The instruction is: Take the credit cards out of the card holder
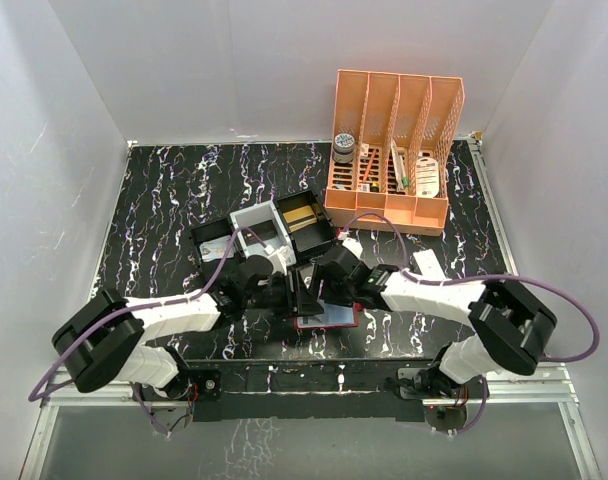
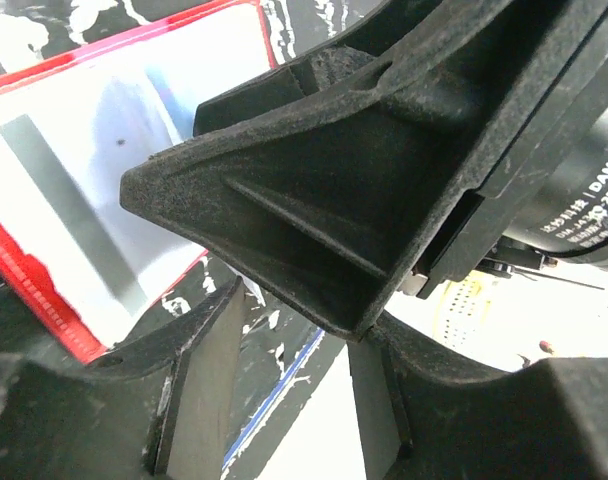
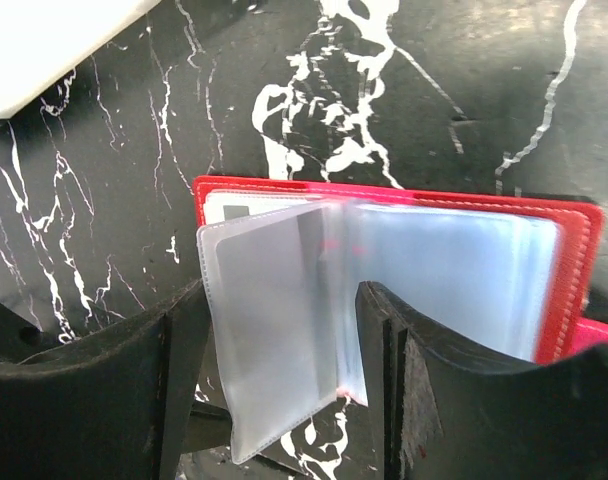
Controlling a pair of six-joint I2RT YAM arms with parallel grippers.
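The red card holder [image 1: 329, 321] lies open on the black marbled table between both arms. In the right wrist view its red cover [image 3: 574, 260] frames clear plastic sleeves, and one sleeve leaf [image 3: 274, 330] stands up between the fingers of my right gripper [image 3: 284, 300], whose jaws are apart. A pale card edge [image 3: 234, 208] shows tucked under the sleeves. The left wrist view shows the holder [image 2: 34, 290] with a pale card with a grey stripe [image 2: 74, 200]. My left gripper [image 2: 289, 345] is open and empty beside it, right under the right gripper's finger [image 2: 314, 200]. From above, the two grippers [image 1: 302, 298] [image 1: 329, 290] meet over the holder.
A black tray with a grey insert [image 1: 274, 230] sits just behind the grippers. An orange file rack [image 1: 394, 150] stands at the back right. A small white box [image 1: 431, 265] lies just behind the right arm. White walls enclose the table.
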